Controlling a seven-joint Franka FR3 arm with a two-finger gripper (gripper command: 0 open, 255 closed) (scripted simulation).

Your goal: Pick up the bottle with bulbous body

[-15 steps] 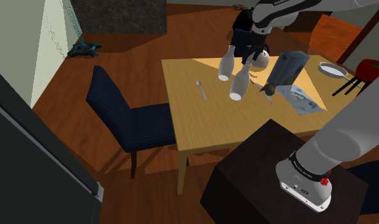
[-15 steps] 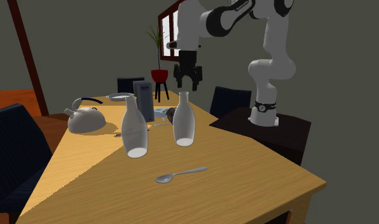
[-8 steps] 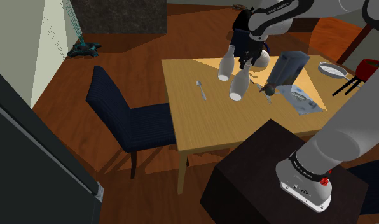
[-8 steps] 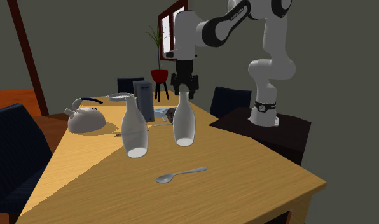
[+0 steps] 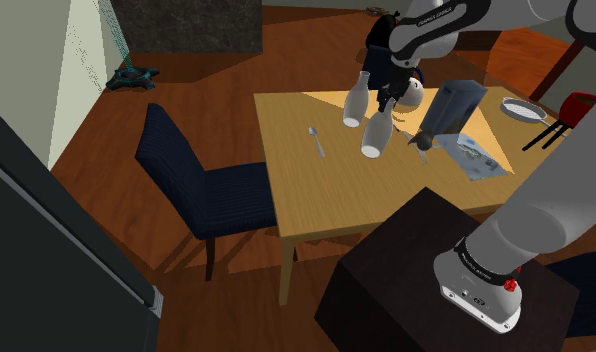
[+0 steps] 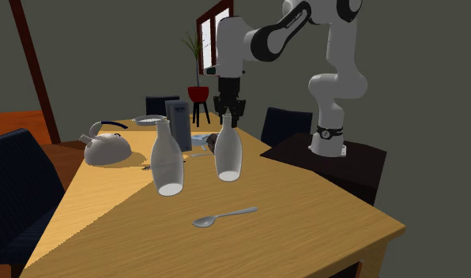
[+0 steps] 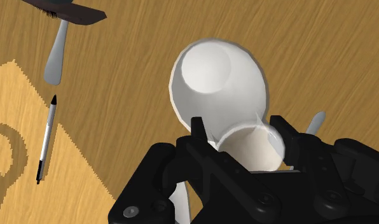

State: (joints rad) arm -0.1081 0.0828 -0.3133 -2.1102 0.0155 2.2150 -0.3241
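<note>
The white bulbous bottle (image 6: 228, 154) stands upright near the middle of the wooden worktop (image 6: 305, 213), just beside a second white bottle (image 6: 167, 162). The hand (image 6: 229, 118) sits over its mouth with fingers (image 7: 196, 132) spread either side of the neck; contact is not confirmed. A spoon (image 6: 224, 216) lies near, and a kettle (image 6: 107, 147) sits well apart.
</note>
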